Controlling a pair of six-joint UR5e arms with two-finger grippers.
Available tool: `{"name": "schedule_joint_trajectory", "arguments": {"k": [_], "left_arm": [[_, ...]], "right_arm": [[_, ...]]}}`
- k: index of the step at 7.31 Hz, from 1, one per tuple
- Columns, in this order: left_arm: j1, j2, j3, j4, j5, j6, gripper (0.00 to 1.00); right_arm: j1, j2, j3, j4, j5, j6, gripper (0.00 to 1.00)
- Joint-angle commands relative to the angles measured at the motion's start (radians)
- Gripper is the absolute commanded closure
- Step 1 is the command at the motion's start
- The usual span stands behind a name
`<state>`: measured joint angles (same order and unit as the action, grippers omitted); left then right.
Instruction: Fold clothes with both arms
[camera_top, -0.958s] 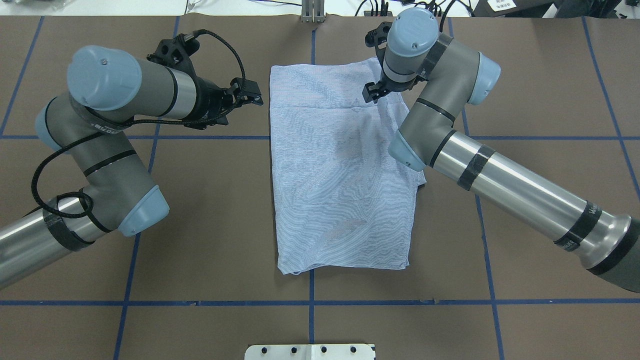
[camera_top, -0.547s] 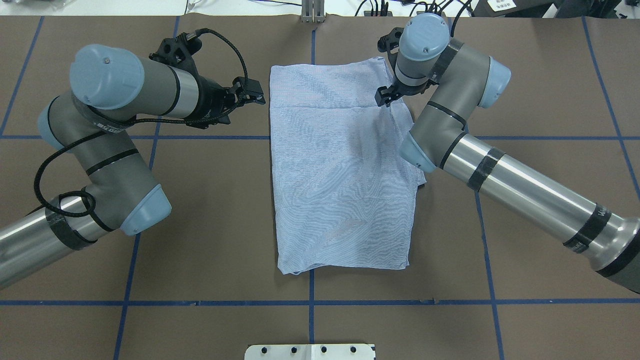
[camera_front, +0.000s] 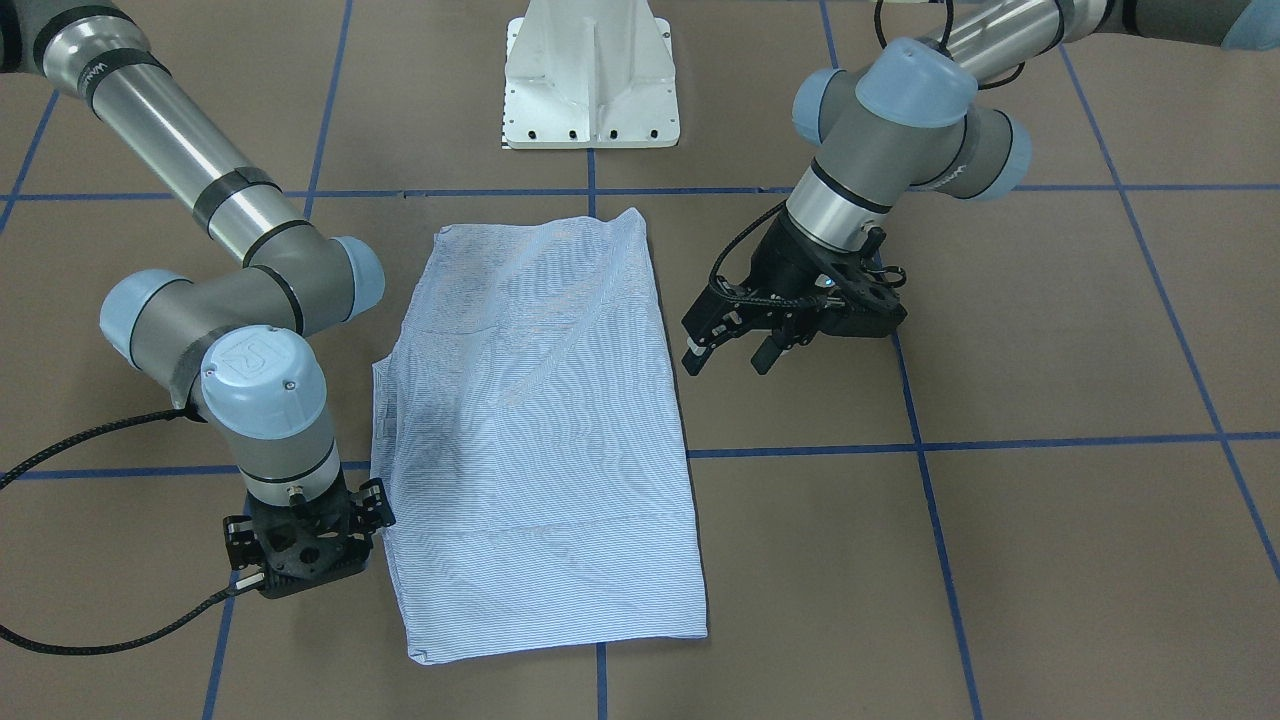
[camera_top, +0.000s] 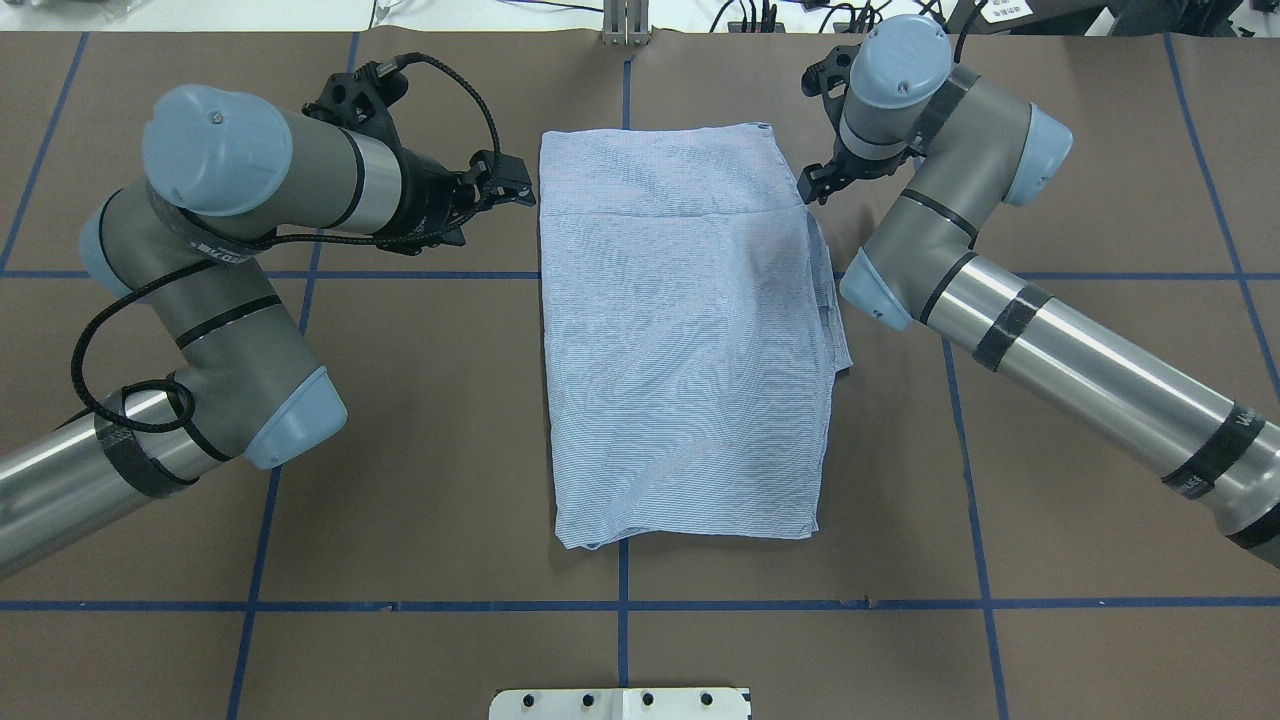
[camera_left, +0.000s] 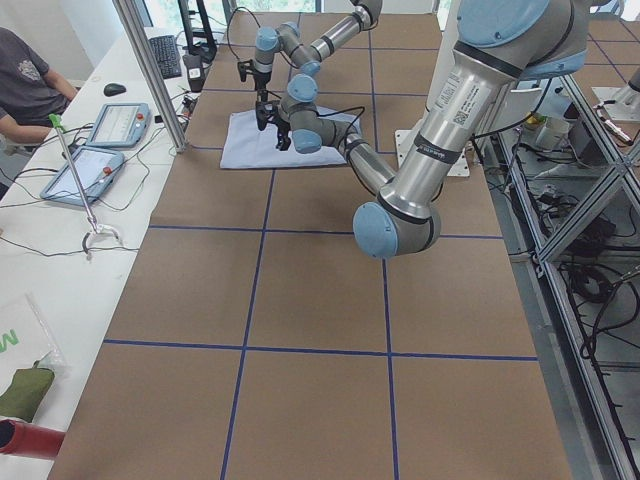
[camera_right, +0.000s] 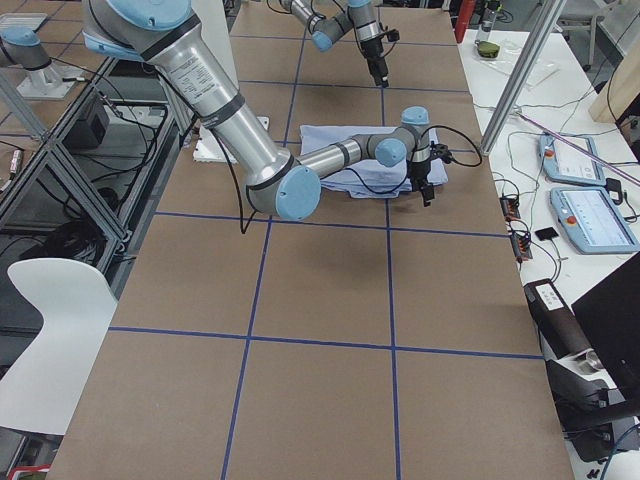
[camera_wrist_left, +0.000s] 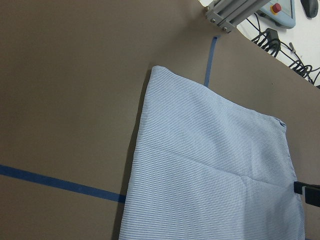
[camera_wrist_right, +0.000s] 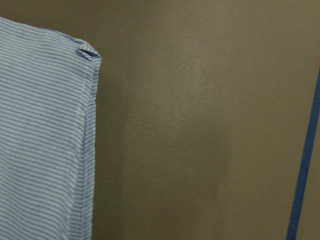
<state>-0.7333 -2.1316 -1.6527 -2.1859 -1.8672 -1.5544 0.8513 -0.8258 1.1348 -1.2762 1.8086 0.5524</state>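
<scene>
right gripper (camera_top: 815, 186) has slid out sideways off the cloth since a second ago and now hangs just beside the shirt's far right edge, pointing down. left gripper (camera_top: 512, 190) has barely crept closer to the far left corner.

the shirt (camera_top: 690, 340) lies flat in the middle of the brown table (camera_top: 400, 450), between the two arms. it's already folded in to a long strip. its long axis runs near to far, from the robot's base straight out across the table. a crease crosses it close to the far end. no collar or buttons show, so i can't tell which end is the neck.

the left one's jaws are spread wide with nothing in them. the right one's jaws are spread wide and empty too. the cloth beside it lies undisturbed.

to me the side folds look done, and the right arm seems to be going for the shirt's right edge while the left one waits. for an end-over-end fold each would need to drop onto its far corner, pinch all the layers together, then lift and carry the far end toward the near end evenly, so the strip doesn't skew.
</scene>
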Motion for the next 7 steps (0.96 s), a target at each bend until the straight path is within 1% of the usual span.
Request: {"name": "schedule_joint_trajectory", "arguments": {"k": [1, 2, 3, 4, 5, 7], "left_arm": [[0.0, -0.004, -0.006, 0.0, -0.001, -0.001, 0.01], [0.0, -0.004, -0.012, 0.002, -0.001, -0.001, 0.01], [0.002, -0.004, -0.01, 0.0, -0.001, -0.001, 0.01], [0.002, -0.002, -0.009, 0.002, -0.001, -0.001, 0.01], [0.002, -0.001, -0.009, 0.002, -0.001, -0.001, 0.01], [0.002, -0.002, -0.009, 0.0, -0.001, -0.001, 0.01]], "right_arm": [[0.035, -0.002, 0.029, 0.006, 0.091, -0.003, 0.0], [0.073, -0.024, 0.093, -0.002, 0.183, 0.001, 0.0], [0.072, -0.074, 0.156, 0.0, 0.207, 0.014, 0.0], [0.052, -0.097, 0.205, 0.0, 0.21, 0.041, 0.0], [0.008, -0.12, 0.236, 0.007, 0.206, 0.11, 0.0], [-0.044, -0.13, 0.272, 0.008, 0.206, 0.181, 0.0]]}}
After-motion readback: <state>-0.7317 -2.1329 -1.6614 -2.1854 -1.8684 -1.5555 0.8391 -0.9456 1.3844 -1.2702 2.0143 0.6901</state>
